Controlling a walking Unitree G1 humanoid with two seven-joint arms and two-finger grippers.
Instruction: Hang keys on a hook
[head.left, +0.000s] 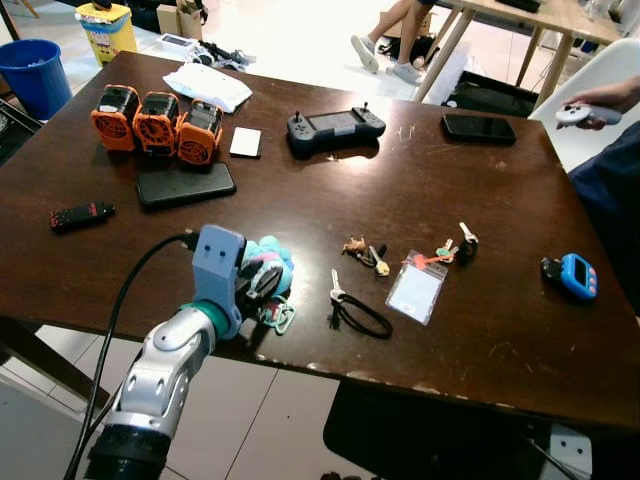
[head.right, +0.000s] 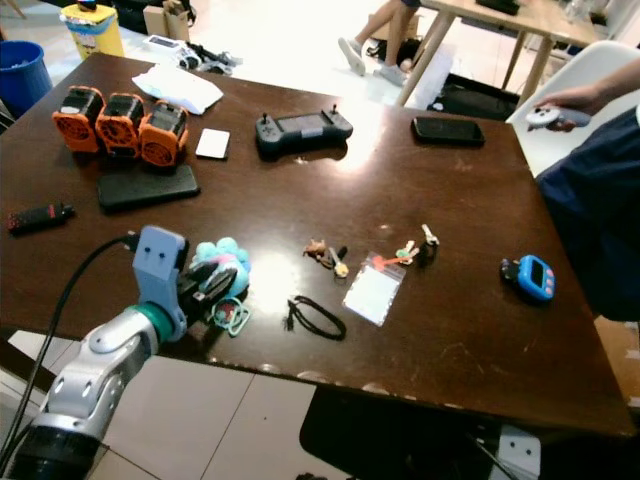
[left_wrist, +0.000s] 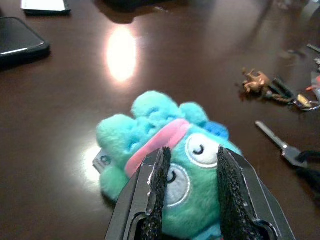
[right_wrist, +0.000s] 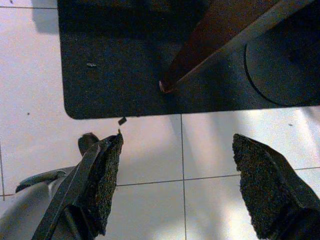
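Nearest our head camera: our left arm, silver, cabled, reaching over the near edge of the table (head.left: 420, 180).

Item 1. Table, dark brown wood, large, cluttered.

Item 2. Left gripper (left_wrist: 190, 187), at the near table edge; fingers narrowly parted and above the plush keychain (head.left: 268, 268), a teal creature with pink band. We cannot tell whether the pads yet press it. A teal clip (head.left: 279, 318) lies at its near side.

Item 3. Right gripper (right_wrist: 180, 185), hanging idle over floor tiles, fingers spread wide.

Item 4. Loose key with black cord (head.left: 352, 308), just right of the plush.

Item 5. Further key bunches (head.left: 362, 253), mid-table, beside a clear badge holder (head.left: 416, 292).

Risk note: we judge the soft plush may squash and slip from our fingers, or the dangling clip may snag the table edge on lifting.
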